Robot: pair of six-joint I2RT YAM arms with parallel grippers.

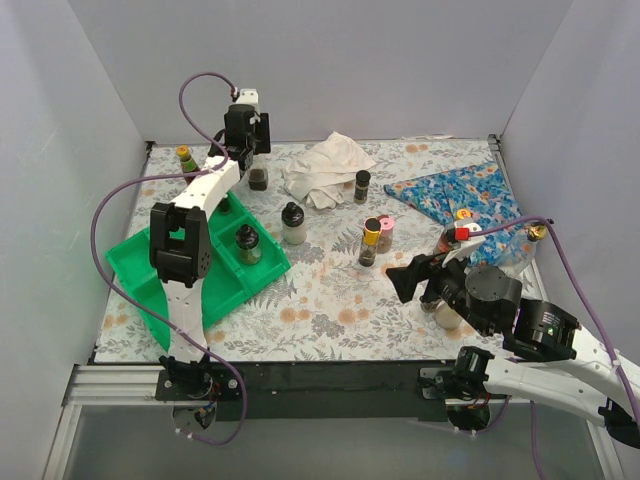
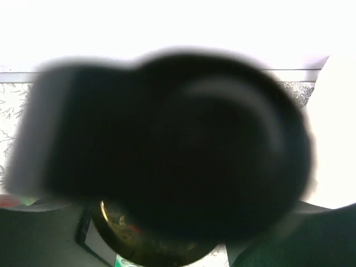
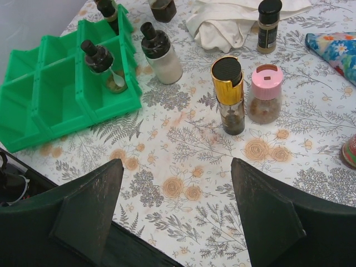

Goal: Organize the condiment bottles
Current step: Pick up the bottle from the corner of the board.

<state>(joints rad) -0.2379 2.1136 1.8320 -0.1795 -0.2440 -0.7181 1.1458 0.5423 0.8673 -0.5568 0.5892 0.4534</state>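
Note:
My left gripper (image 1: pixel 252 141) is at the back of the table, shut on a dark jar (image 1: pixel 258 180). In the left wrist view the jar's black cap (image 2: pixel 183 139) fills the frame, with brown glass (image 2: pixel 144 242) below it. My right gripper (image 3: pixel 175 189) hangs open over bare table, with nothing between its fingers. Ahead of it stand a gold-capped bottle (image 3: pixel 229 94) and a pink-capped jar (image 3: pixel 265 100). A cream bottle (image 3: pixel 161 53) stands beside the green tray (image 3: pixel 50 94). A dark bottle (image 3: pixel 103 64) stands in the tray's right-hand compartment. A black-capped bottle (image 3: pixel 268 25) is by the white cloth (image 3: pixel 222 25).
A yellow-capped bottle (image 1: pixel 186 160) stands at the back left. More bottles, one yellow-capped (image 1: pixel 461 233), cluster by the right arm on a blue flowered cloth (image 1: pixel 460 195). Walls close in the table on three sides.

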